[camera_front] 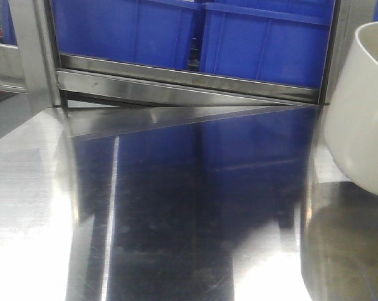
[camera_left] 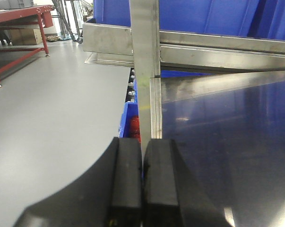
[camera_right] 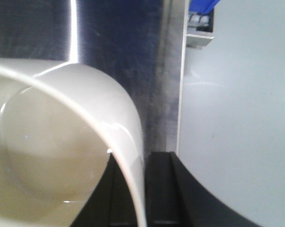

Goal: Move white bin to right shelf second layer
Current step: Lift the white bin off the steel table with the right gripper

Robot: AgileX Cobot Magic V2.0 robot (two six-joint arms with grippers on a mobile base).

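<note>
The white bin (camera_front: 364, 106) fills the right edge of the front view, tilted over the mirror-like steel tabletop (camera_front: 176, 219). I cannot tell whether it touches the top. In the right wrist view my right gripper (camera_right: 144, 158) is shut on the white bin (camera_right: 62, 142). One finger is inside the wall near the rim and the other is outside. My left gripper (camera_left: 142, 142) is shut with nothing in it, at the table's left edge before a steel upright (camera_left: 144, 61). The right shelf second layer is out of view.
Blue crates (camera_front: 264, 44) sit on a steel rack level (camera_front: 189, 81) behind the table. A second blue crate (camera_left: 130, 120) lies below the table's left edge. Grey floor (camera_left: 52, 118) and a red frame (camera_left: 19, 28) lie to the left. Another blue crate (camera_right: 203, 4) shows beyond the table's right side.
</note>
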